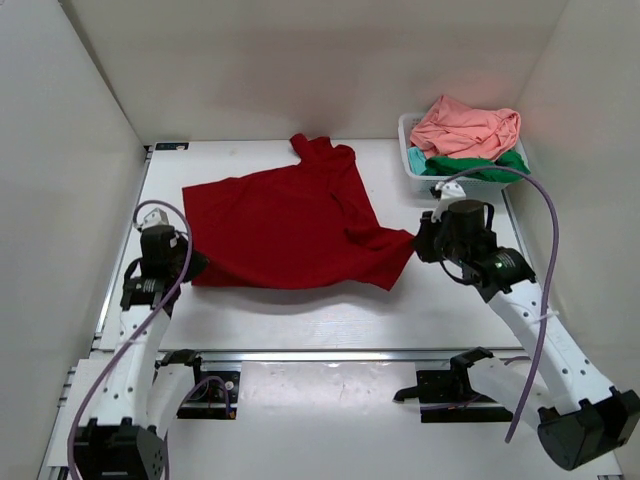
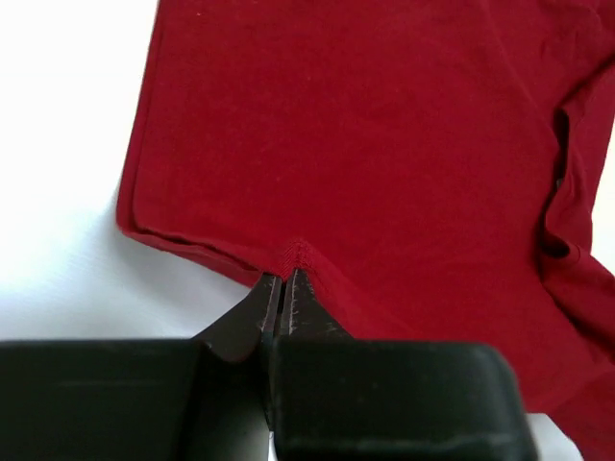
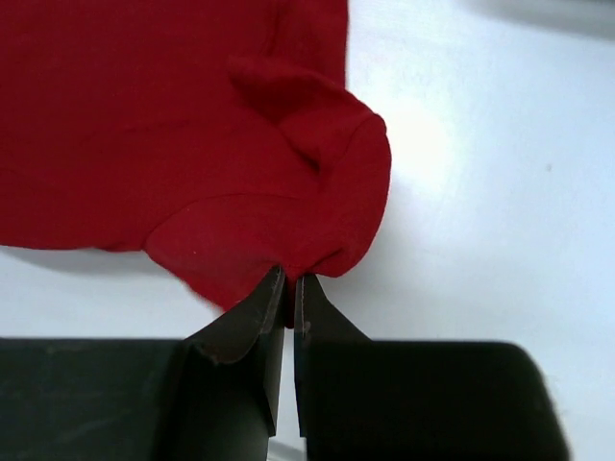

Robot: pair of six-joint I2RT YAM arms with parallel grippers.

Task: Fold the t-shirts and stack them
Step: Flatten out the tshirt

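Note:
The dark red t-shirt (image 1: 290, 220) lies spread across the middle of the white table (image 1: 330, 320), one sleeve pointing to the back. My left gripper (image 1: 196, 264) is shut on its near left hem (image 2: 293, 254). My right gripper (image 1: 414, 243) is shut on its bunched near right corner (image 3: 317, 240). In the left wrist view the cloth (image 2: 365, 144) lies mostly flat beyond the fingers. The salmon pink t-shirt (image 1: 465, 128) lies crumpled over the green t-shirt (image 1: 470, 166) in the basket at the back right.
The white lattice basket (image 1: 412, 160) stands at the back right corner, just behind my right arm. White walls enclose the table on the left, back and right. A metal rail (image 1: 330, 354) runs along the near edge.

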